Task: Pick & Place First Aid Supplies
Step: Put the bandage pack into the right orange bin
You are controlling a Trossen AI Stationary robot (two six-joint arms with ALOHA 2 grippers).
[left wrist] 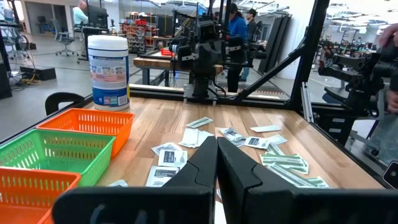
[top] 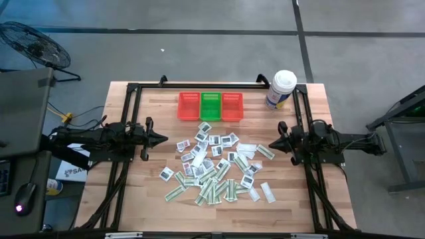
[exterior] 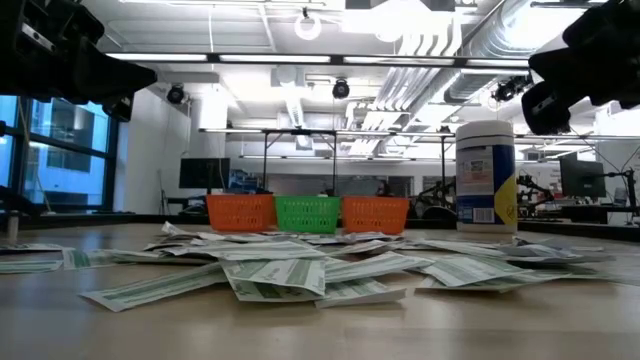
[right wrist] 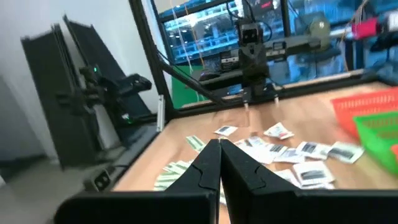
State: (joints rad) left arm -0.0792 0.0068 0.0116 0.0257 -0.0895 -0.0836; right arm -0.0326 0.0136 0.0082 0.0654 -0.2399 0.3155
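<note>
The first aid supplies (top: 214, 166) are many small flat packets strewn over the middle of the wooden table: squarish white ones with dark print and narrow green-and-white strips (exterior: 275, 275). They lie flat, some overlapping. My left gripper (top: 163, 138) hovers level at the table's left side, shut, clear of the packets (left wrist: 186, 138). My right gripper (top: 271, 143) hovers level at the table's right side, shut and tilted in its own view (right wrist: 219, 144), also above the packets (right wrist: 298, 152).
Three small mesh baskets, red (top: 188, 106), green (top: 210, 106) and red (top: 232, 106), stand in a row at the far middle. A white tub with a blue label (top: 280, 89) stands at the far right. Black frame rails (top: 126, 119) run along both sides.
</note>
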